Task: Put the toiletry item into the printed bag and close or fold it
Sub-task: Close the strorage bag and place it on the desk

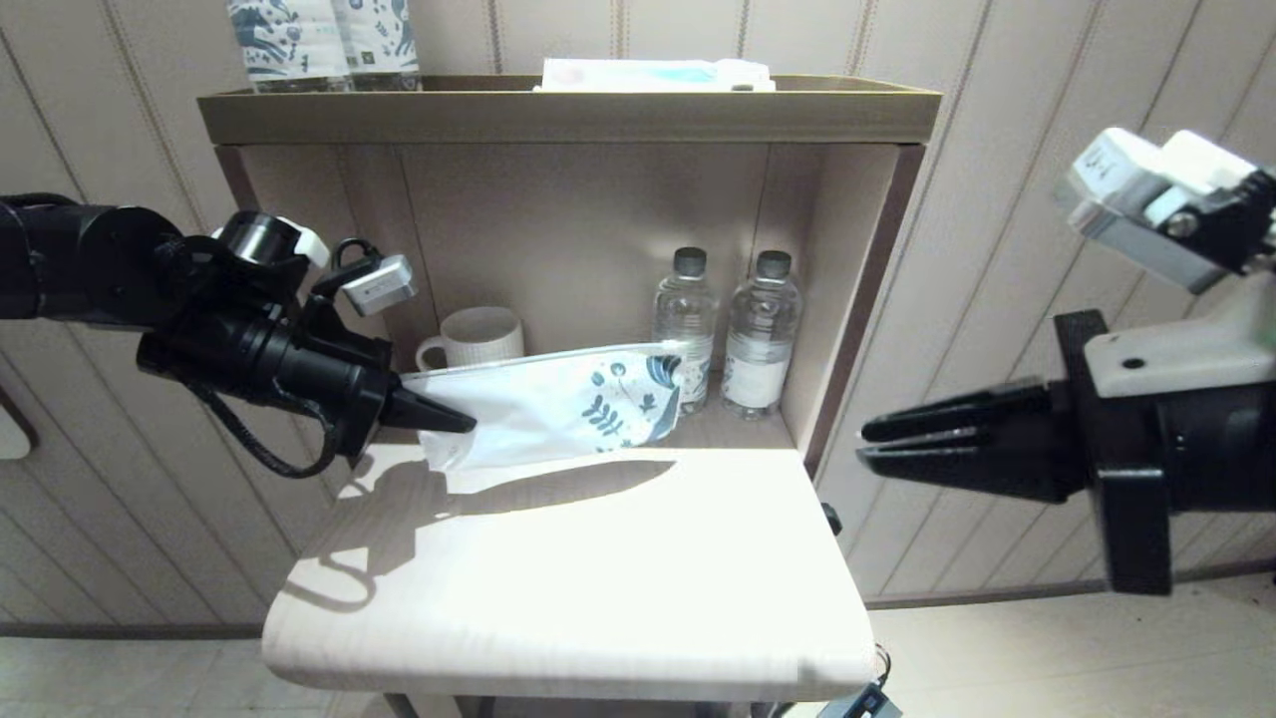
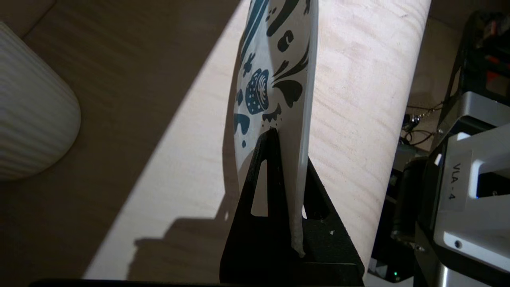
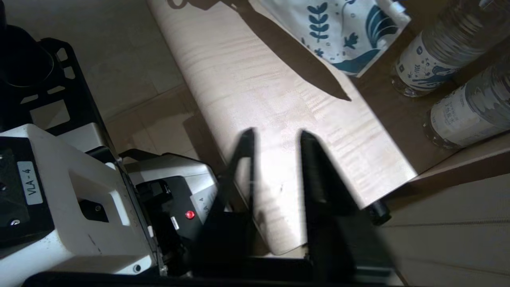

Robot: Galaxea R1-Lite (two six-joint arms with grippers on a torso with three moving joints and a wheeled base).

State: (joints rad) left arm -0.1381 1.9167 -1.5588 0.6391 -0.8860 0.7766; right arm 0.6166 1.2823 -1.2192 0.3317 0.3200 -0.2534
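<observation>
A pale, matt wood-grain finish is shown on the table (image 1: 558,588). The printed bag (image 1: 558,404), at frame centre, appears as thin, white fabric-like material. Clear glossy plastic is seen in the water bottles (image 1: 723,334). The ribbed mug (image 1: 477,337) looks matt ceramic. The left hand (image 1: 444,419) is matt black plastic.

**Right claw hanging open off the shelf edge**

You are looking past the right gripper (image 3: 275,137), whose two dark fingers (image 3: 314,159) are standing apart with nothing between them, hovering over the pale wooden shelf (image 3: 255,87) near its outer edge. Well beyond the fingertips, the printed bag (image 3: 342,36) is hanging above the wood, casting a pointed shadow. Further off to one side, two water bottles (image 3: 438,59) are standing together.
</observation>
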